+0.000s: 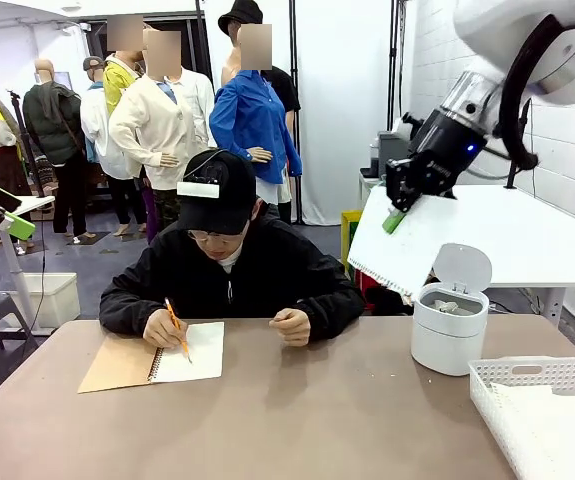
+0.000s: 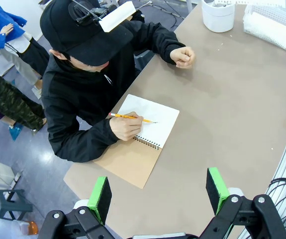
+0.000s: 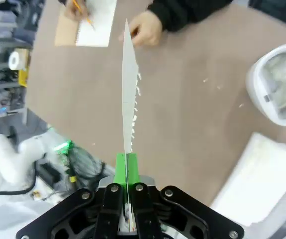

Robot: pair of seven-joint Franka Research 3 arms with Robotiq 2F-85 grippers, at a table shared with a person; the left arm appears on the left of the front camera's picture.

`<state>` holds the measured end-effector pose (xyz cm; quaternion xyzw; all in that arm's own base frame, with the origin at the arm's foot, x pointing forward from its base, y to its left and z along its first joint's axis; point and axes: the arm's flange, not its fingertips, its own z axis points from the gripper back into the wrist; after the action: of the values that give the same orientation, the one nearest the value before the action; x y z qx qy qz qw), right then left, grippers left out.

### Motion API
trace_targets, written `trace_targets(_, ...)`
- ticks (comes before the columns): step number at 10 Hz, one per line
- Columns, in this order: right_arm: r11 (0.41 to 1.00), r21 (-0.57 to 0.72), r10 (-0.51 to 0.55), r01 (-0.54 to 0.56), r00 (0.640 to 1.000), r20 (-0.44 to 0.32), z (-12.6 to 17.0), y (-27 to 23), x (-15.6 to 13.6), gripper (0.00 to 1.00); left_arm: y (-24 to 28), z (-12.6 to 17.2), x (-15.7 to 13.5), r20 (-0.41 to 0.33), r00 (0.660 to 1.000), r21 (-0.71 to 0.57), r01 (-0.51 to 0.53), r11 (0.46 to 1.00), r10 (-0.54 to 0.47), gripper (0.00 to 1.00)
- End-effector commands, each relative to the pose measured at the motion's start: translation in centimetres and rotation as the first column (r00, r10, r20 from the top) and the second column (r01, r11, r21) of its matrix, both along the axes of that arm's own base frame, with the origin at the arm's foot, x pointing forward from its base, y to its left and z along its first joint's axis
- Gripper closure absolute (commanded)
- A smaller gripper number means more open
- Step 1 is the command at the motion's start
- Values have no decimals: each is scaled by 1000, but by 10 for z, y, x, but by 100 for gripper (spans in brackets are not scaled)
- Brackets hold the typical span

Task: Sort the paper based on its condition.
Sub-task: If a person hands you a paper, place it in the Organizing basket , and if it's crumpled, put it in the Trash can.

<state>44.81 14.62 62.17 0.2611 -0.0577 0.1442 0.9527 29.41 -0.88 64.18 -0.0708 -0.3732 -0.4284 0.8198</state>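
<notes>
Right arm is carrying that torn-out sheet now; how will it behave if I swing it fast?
The sheet looks thin and light, so it would probably flutter. Pinched only at one edge, it may pivot or bend. Its ragged perforated edge could tear further.

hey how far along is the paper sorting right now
Not done yet: white paper lies in the white slotted basket and crumpled scraps in the small white lidded bin. In hand: the right gripper pinches a flat torn-edged sheet above the bin. Left: dropping it; the person is writing in a spiral notebook.
</notes>
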Motion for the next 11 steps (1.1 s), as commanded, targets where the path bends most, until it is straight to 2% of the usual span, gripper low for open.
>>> trace_targets(1, 996, -64, 65, -58, 990, 123, 18, -12, -2, 100, 1, 0, 1, 8, 1000, -1, -7, 1000, 7, 0)
trace_targets(3, 983, -179, 84, -41, 967, 240, 44, -32, -12, 100, 1, 0, 1, 8, 1000, -1, -7, 1000, 7, 0)
trace_targets(5, 968, -250, 81, -1, 946, 312, 60, -57, -31, 100, 1, 0, 1, 8, 1000, -1, -7, 1000, 7, 0)
trace_targets(7, 936, -339, 48, 89, 926, 375, 69, -72, -52, 100, 1, 0, 1, 8, 1000, -1, -7, 1000, 7, 0)
trace_targets(8, 936, -326, 6, 133, 920, 392, 76, -78, -49, 100, 1, 0, 1, 8, 1000, -1, -7, 1000, 7, 0)
trace_targets(9, 953, -301, 71, 34, 940, 333, 83, -70, -41, 100, 1, 0, 1, 8, 1000, -1, -7, 1000, 7, 0)
trace_targets(11, 953, -301, 71, 34, 940, 333, 83, -70, -41, 100, 1, 0, 1, 8, 1000, -1, -7, 1000, 7, 0)
